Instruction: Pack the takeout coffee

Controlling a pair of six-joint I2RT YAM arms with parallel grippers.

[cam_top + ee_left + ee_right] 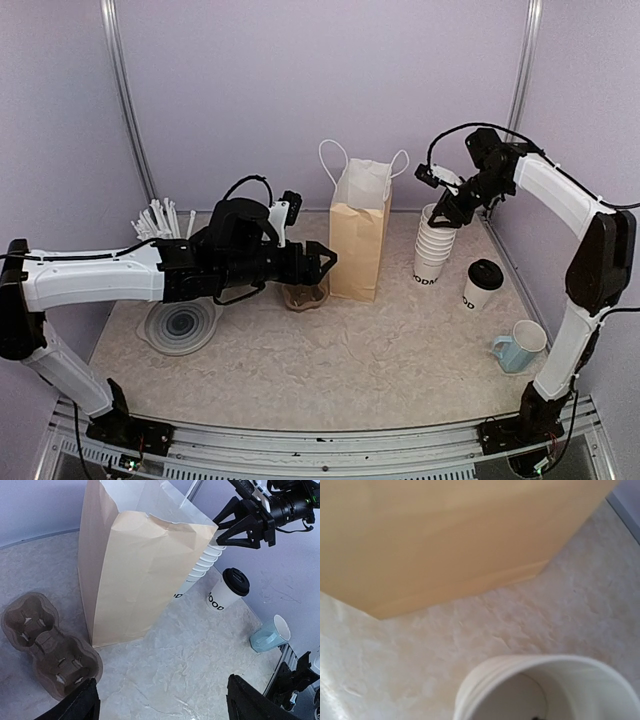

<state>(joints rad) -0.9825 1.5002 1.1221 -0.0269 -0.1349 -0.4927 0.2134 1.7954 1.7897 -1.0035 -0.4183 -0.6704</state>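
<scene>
While the bag point(358, 235) stands open, a lidded cup point(482, 285) rests outside it.

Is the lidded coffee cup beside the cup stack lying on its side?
No, the lidded coffee cup stands upright on the table, just beside the stack of lidless cups.

A lidded cup point(226, 591) stands near the paper bag point(135, 575).

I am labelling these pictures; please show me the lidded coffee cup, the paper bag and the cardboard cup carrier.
lidded coffee cup point(480, 293), top view, white side wall.
paper bag point(358, 245), top view, brown front face.
cardboard cup carrier point(46, 646), left wrist view, middle part between pockets.
</scene>
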